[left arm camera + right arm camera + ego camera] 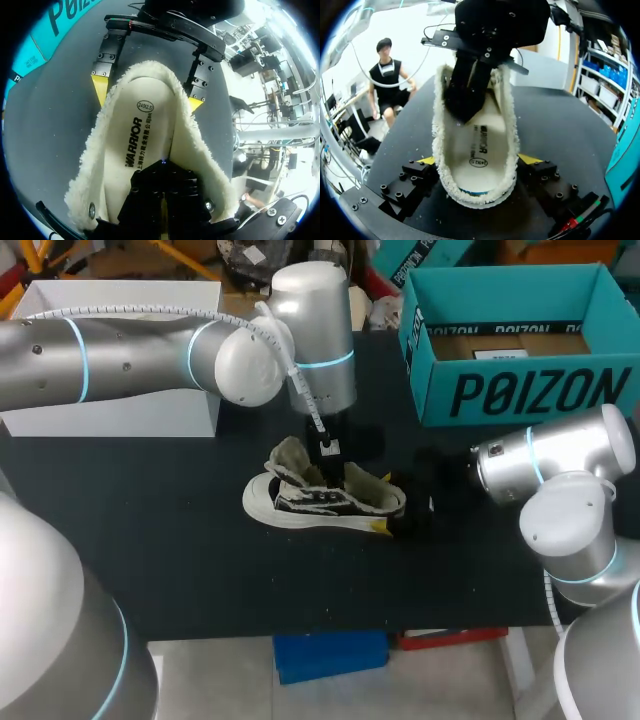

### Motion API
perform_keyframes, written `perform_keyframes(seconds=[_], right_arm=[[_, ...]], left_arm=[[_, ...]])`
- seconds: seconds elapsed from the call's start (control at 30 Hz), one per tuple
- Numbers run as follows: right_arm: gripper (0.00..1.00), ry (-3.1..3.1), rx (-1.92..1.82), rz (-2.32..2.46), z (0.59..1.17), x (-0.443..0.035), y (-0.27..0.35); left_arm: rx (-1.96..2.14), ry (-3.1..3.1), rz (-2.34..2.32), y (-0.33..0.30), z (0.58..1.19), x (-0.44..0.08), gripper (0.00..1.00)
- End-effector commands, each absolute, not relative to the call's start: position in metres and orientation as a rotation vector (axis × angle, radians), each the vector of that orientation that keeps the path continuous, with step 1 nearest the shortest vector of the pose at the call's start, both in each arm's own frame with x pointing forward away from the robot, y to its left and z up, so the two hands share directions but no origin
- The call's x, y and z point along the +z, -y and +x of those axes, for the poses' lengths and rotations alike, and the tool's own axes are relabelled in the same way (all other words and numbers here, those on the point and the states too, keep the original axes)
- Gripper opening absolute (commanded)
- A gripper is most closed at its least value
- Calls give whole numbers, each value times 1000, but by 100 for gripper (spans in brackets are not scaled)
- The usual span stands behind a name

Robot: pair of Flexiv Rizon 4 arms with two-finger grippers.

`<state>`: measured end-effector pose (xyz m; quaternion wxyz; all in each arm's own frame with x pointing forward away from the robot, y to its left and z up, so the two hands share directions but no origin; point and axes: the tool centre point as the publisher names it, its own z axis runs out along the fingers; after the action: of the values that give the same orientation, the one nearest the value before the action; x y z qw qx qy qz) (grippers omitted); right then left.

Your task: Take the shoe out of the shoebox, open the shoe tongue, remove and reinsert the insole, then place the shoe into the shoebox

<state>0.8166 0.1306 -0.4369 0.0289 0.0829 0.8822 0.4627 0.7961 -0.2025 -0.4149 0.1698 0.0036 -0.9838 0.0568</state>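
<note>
Item: shoe (320,502). One, low-cut, with a white sole, a dark patterned upper and a fleece lining. It lay on its sole at the middle of the black table (150,560), outside the box, toe to the left and heel to the right. The tongue (290,456) stood folded up toward the far side, leaving the mouth wide open.

Item: insole (142,135). Pale and printed, it lay flat in the bed of the shoe and seemed not yet lifted.

Item: right gripper (479,160). It straddled the heel with one yellow tip against each side of the fleece collar, clamped on the shoe. Its purpose was probably to pin the shoe down so that it neither slid nor rose while the other arm worked inside.

Item: left gripper (164,170). It stood over the shoe with its end down inside the mouth, on the insole, toward the toe from the printed mark. It was closed. Its purpose was probably to catch the insole for removal.

Item: shoebox (520,390). Teal and lidless, at the far right, well apart from the shoe. It held no shoe. Only a brown floor and a pale slip (505,353) showed. It probably stood ready to take the shoe at the end.

Item: white box (110,415). At the far left, partly behind the left arm, with its contents hidden.
</note>
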Motion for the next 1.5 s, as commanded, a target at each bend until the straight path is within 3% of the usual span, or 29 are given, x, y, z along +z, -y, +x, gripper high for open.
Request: perform_keyframes(seconds=[0.03, 0.4, 0.43, 0.47, 0.5, 0.9, 1.23, 1.5], right_arm=[[0, -2722, 1426, 259, 818, -441, -132], [0, -2722, 1426, 259, 818, -441, -132], [0, -2722, 1426, 259, 818, -441, -132], [0, -2722, 1426, 259, 818, -441, -132], [0, -2722, 1426, 259, 818, -441, -132], [0, -2722, 1426, 259, 818, -441, -132], [0, -2722, 1426, 259, 818, -441, -132], [0, -2722, 1426, 259, 818, -441, -132]], left_arm=[[146, 2805, 20, 207, 789, -423, 0], [123, 2843, 49, 207, 787, -432, 0], [127, 2857, 57, 207, 787, -432, 13], [124, 2870, 56, 207, 787, -431, 36], [123, 2883, 53, 208, 787, -431, 43], [67, 3159, 130, 209, 800, -438, 25], [-13, 3402, 132, 203, 810, -455, 38], [-64, 3531, 165, 195, 823, -474, 35]])
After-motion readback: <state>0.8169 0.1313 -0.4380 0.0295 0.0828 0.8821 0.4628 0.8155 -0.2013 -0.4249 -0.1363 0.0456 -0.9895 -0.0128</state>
